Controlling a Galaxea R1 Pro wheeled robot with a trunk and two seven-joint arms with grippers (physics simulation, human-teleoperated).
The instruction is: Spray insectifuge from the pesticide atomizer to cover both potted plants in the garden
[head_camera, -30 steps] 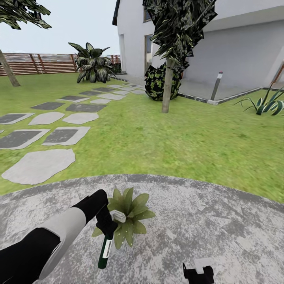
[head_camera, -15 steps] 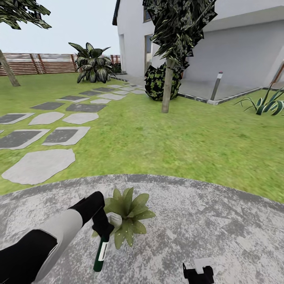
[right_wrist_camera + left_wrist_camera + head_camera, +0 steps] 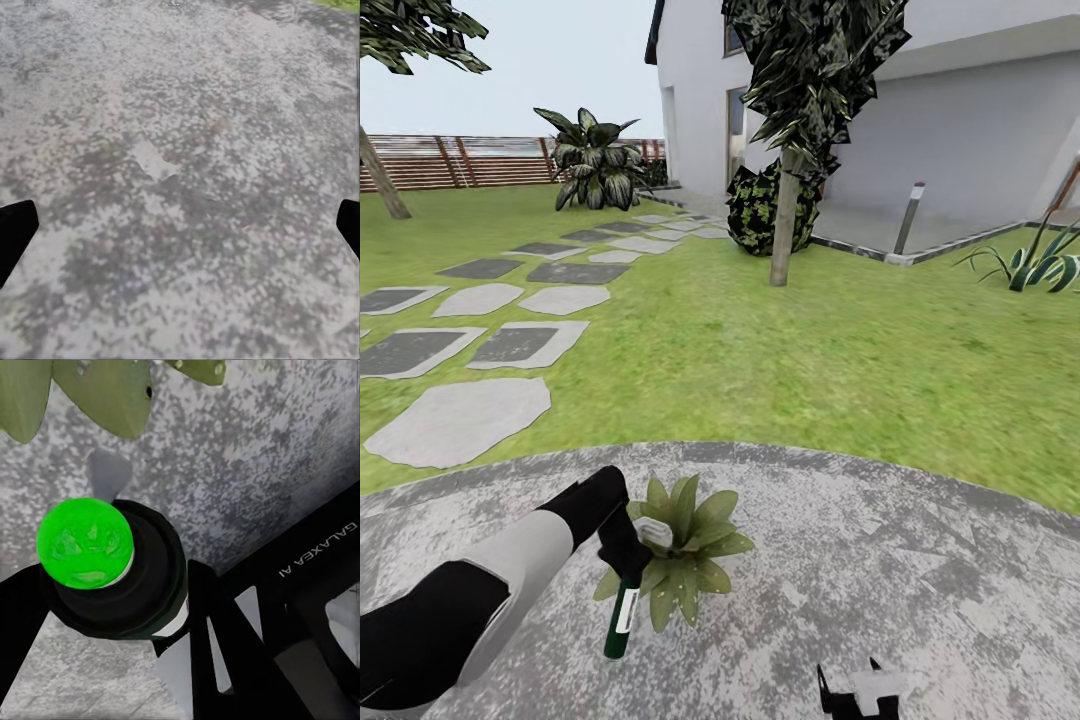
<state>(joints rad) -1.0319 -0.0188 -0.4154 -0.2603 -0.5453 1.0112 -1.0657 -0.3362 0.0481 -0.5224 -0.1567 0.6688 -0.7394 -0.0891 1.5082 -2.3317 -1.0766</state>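
My left gripper point(image 3: 626, 562) is shut on the pesticide atomizer point(image 3: 621, 618), a dark green bottle with a white label band. The bottle hangs tilted, base toward me, and its head sits between my fingers beside a potted plant point(image 3: 690, 565). That plant is a low green rosette with pale specks, standing on the paved patio point(image 3: 880, 560). The left wrist view looks at the bottle's bright green top point(image 3: 86, 542) held between black fingers point(image 3: 236, 649), with leaves point(image 3: 97, 394) beyond. My right gripper point(image 3: 858, 692) stands open low over bare paving point(image 3: 180, 187). The other potted plant is out of view.
Lawn point(image 3: 780, 370) lies beyond the patio, with stepping stones point(image 3: 460, 420) at the left. A thin-trunked tree point(image 3: 787, 215), a dark bush point(image 3: 760, 205), a grey bollard lamp point(image 3: 909, 218), a striped agave point(image 3: 1040, 262) and the white house point(image 3: 960, 130) stand farther off. The slat fence point(image 3: 460, 160) runs at the far left.
My left gripper has lifted the atomizer slightly and moved it slightly forward, beside the plant. The right gripper has shifted a little at the picture's bottom edge.
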